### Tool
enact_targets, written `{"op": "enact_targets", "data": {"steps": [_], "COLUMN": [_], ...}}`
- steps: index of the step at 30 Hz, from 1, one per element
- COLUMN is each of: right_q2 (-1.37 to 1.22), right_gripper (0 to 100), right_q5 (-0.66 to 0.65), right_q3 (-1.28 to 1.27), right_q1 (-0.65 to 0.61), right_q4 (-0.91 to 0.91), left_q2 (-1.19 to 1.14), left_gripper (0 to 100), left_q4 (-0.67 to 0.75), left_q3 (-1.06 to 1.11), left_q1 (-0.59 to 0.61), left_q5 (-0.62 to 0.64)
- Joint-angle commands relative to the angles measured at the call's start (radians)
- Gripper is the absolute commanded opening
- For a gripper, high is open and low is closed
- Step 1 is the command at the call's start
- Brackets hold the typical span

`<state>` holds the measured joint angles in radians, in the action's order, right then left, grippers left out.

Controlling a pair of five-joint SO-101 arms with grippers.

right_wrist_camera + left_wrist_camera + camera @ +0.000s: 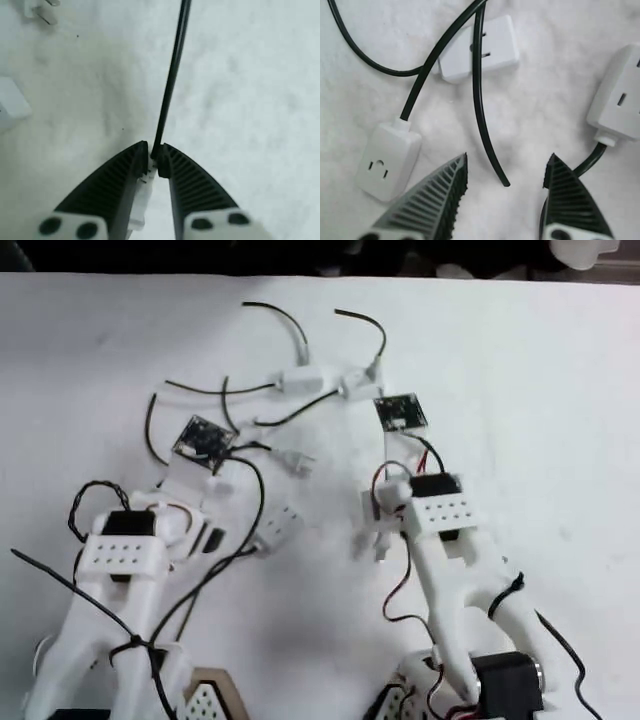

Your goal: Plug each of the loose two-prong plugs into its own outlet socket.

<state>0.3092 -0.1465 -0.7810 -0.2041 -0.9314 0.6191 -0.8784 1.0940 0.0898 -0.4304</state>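
High view: white table [560, 390], dark room strip [200, 255] along the top; left claw [507, 157] spread apart, right claw [154, 147] clamping a white plastic plug [140, 200].

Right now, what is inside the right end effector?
A white cord end, pinched between the right end effector's fingers; its black cord runs away across the table. The fingers cover most of it, so plug or socket cannot be told.

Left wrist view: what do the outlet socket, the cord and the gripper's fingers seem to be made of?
Outlet socket: white moulded plastic, smooth, faintly glossy.
Cord: probably black rubber or vinyl sheath, bends freely.
Fingers: dark ribbed pads, likely plastic or rubber.
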Motion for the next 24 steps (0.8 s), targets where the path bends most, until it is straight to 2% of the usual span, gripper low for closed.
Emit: {"op": "enact_targets", "data": {"steps": [1,8,11,14,19,24], "right_q2": [-0.073,-0.282,-0.329,-0.335,-0.335,-0.346], "right_gripper": [1.6,2.6,11.4,17.6,16.2,16.3], "right_q5": [-0.146,-0.187,-0.187,-0.187,-0.183,-0.114], "right_q3": [0.055,0.169,0.186,0.207,0.310,0.358], "right_q1": [0.005,0.005,0.005,0.005,0.005,0.004], "right_q4": [-0.012,-0.013,-0.022,-0.085,-0.260,-0.363], "left_q2": [0.030,0.030,0.030,0.030,0.030,0.030], "left_gripper": [25,25,25,25,25,25], "left_q4": [0.014,0.014,0.014,0.014,0.014,0.014], "left_q3": [0.000,0.000,0.000,0.000,0.000,0.000], "left_q1": [0.008,0.008,0.008,0.008,0.007,0.007], "left_q5": [0.002,0.002,0.002,0.002,0.002,0.002]}}
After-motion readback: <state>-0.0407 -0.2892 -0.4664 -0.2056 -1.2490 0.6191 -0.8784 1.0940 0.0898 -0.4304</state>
